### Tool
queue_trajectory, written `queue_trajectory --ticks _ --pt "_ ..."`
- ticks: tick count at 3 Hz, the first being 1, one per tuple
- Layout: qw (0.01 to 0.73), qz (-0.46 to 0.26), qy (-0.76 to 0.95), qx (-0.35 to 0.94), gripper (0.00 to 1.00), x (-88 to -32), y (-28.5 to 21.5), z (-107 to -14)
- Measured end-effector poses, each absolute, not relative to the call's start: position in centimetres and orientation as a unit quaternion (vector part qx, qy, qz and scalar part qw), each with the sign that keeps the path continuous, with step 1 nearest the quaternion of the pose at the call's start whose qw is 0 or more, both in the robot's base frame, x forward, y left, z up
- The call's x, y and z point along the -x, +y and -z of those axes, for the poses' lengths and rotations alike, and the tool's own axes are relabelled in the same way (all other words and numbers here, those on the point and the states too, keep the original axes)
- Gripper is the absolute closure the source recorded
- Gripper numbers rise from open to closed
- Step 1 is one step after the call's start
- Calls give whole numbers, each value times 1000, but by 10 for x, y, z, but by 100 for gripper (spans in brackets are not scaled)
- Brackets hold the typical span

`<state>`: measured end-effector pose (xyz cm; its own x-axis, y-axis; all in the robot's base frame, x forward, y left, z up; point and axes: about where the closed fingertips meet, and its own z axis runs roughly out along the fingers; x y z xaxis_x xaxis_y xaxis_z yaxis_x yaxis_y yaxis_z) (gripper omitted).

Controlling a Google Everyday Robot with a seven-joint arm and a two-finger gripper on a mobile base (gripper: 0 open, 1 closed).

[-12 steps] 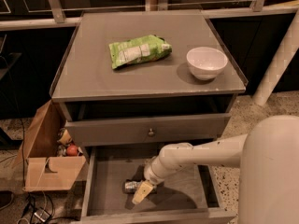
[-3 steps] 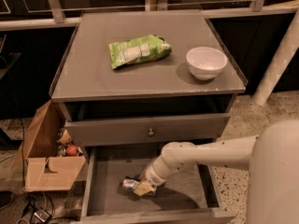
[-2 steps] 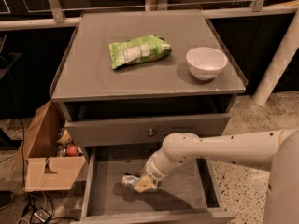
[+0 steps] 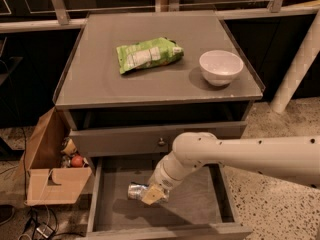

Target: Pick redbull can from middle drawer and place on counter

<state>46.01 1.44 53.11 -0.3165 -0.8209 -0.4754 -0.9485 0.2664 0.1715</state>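
Note:
The redbull can (image 4: 134, 190), silver and lying on its side, sits between the fingers of my gripper (image 4: 148, 194) inside the open middle drawer (image 4: 200, 206). The gripper is shut on the can and holds it just above the drawer's grey floor, left of centre, with a shadow below it. My white arm (image 4: 240, 154) reaches in from the right, over the drawer's right half. The counter (image 4: 95, 79) is the grey cabinet top above.
A green snack bag (image 4: 147, 54) and a white bowl (image 4: 221, 66) lie on the counter. A drawer with a round knob (image 4: 161, 141) sticks out slightly above the open one. A cardboard box (image 4: 47, 171) with small items stands on the floor at the left.
The gripper closed on the can, which lay on the drawer floor, and rose with it. The can now sits slightly higher, and the arm has swung upward.

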Motion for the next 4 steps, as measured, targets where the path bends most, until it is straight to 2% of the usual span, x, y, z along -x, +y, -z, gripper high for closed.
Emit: queue_trajectory --ticks 2,3,4 --pt "159 -211 746 612 100 -431 37 -592" --pt "189 -191 721 638 100 -415 51 -638" --pt "191 -192 720 639 100 -416 51 -640"
